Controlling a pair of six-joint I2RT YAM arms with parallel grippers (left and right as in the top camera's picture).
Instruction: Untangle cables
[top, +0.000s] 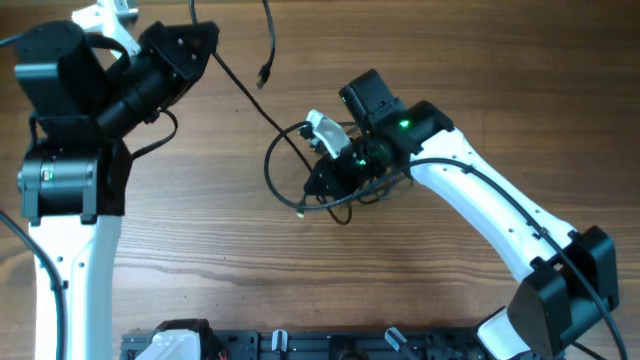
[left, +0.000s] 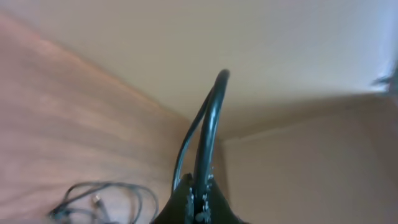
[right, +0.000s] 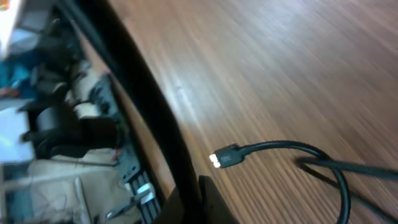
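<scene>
- Table (top: 450, 60): wooden surface. The cables (top: 325, 205) lie near its middle as a loose bundle of thin black loops.
- Right gripper (top: 335, 170): raised above the bundle, with loops beneath it. Its fingers are hard to make out among the cords in the overhead view and blurred at the wrist, but they can be seen to be closed.
- Left gripper (top: 205, 48): at the far left, raised, with its fingers pinched on a strand (top: 250, 97). The left wrist view shows the cord rising from between the closed tips.
- That strand runs in a straight, tight line from the left gripper diagonally down to the bundle.
- Free end of that strand: loops back down and ends in a small plug (top: 263, 72), apart from the bundle.
- Right wrist view: a connector (right: 225, 157) lies flat on the wood, its cord curving away to the right.
</scene>
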